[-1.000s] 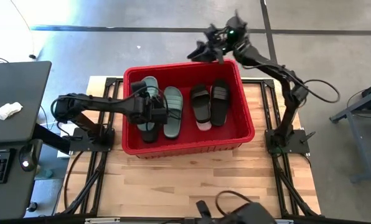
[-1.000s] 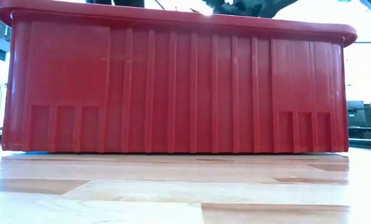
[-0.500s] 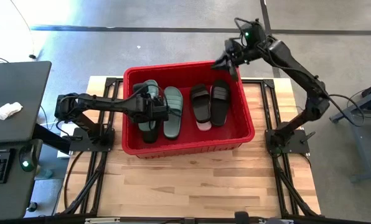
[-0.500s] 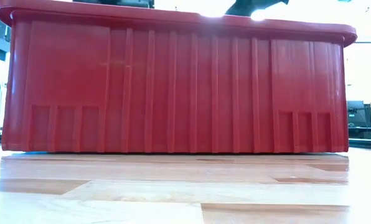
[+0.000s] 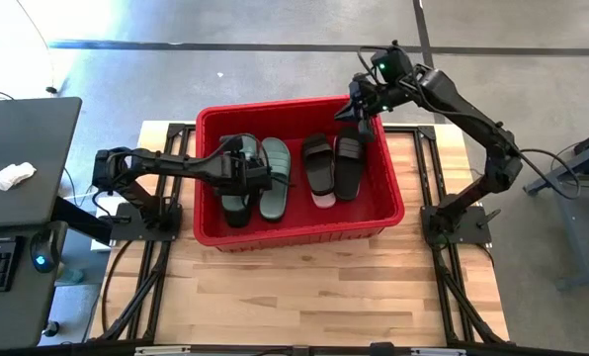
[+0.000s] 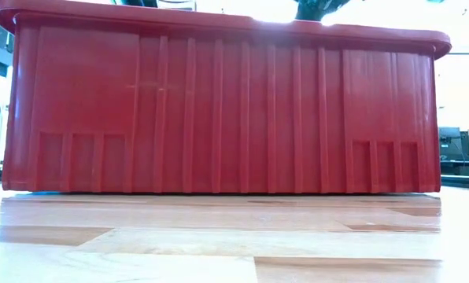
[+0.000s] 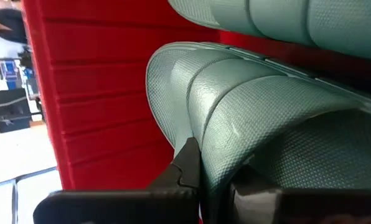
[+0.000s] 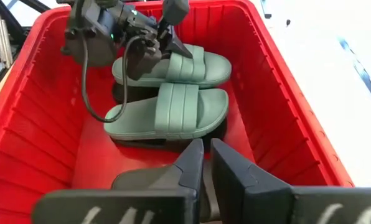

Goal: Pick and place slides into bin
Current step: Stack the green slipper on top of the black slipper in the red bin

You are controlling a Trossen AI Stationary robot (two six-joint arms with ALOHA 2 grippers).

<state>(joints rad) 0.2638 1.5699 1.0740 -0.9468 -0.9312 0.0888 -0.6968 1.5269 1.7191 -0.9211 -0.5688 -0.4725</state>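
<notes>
Jaws of left gripper [image 5: 243, 174] clamped on strap of sage green slide [image 7: 248, 118], inside bin [image 5: 388, 214], left side. Slide's long axis runs front-to-back, parallel to its mate [image 5: 275, 178] just beside. Right gripper [image 5: 364, 107] over bin's far right rim, fingers nearly together, empty. Judgement: left arm nearer; release drops slide in place.

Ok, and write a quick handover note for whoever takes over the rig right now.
Left hand: inside the bin, shut on a sage green slide.
Right hand: above the bin's far right corner, fingers nearly together, empty.
Also in the bin: second green slide, black pair, pink slide and another black slide partly hidden underneath.
Done: no slides show outside the bin.
Left: probably release the green slide and pull both arms clear.
</notes>
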